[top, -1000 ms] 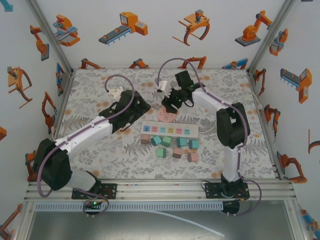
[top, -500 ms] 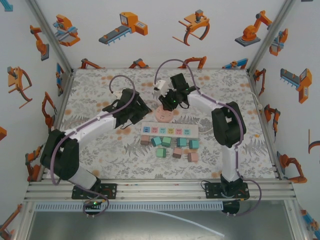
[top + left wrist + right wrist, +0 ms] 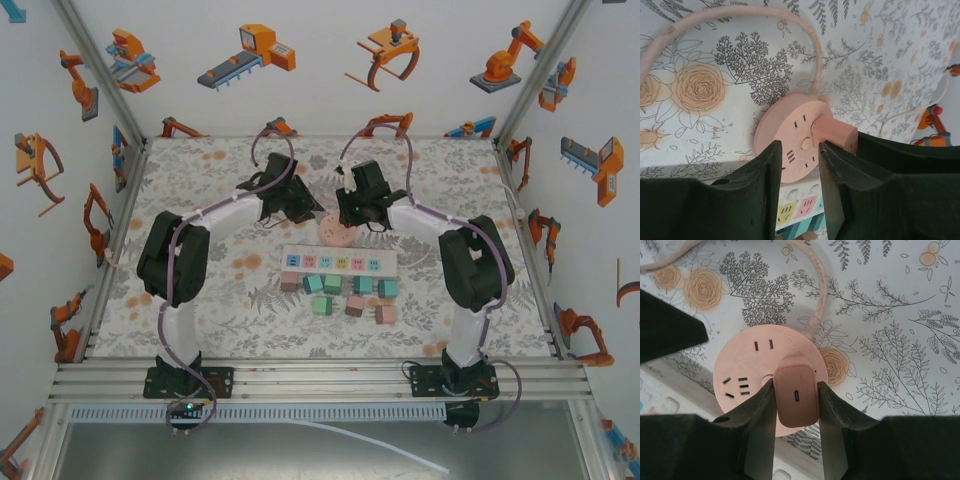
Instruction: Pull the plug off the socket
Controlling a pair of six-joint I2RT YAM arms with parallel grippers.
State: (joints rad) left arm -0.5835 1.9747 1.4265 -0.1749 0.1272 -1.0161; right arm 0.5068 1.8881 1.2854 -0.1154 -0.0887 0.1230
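Observation:
A round pink socket (image 3: pixel 336 237) lies on the floral mat at the back centre, its pink cord (image 3: pixel 740 12) curving away. A pink plug (image 3: pixel 796 395) stands in the socket (image 3: pixel 747 372), and my right gripper (image 3: pixel 796 402) is shut on it, one finger on each side. My left gripper (image 3: pixel 800 167) hovers just off the socket's (image 3: pixel 790 140) left side, beside the plug (image 3: pixel 836 131). Its fingers (image 3: pixel 765 190) stand a narrow gap apart with nothing between them. From above, the left gripper (image 3: pixel 303 211) and right gripper (image 3: pixel 347 214) meet at the socket.
A white power strip (image 3: pixel 340 262) with coloured outlets lies just in front of the socket. Several teal and pink blocks (image 3: pixel 345 297) sit in front of the strip. The left gripper's dark finger (image 3: pixel 665 330) shows close to the socket in the right wrist view.
The left arm has swung right and back to the socket, its jaws narrowing. The right gripper has dropped onto the plug and closed on it.

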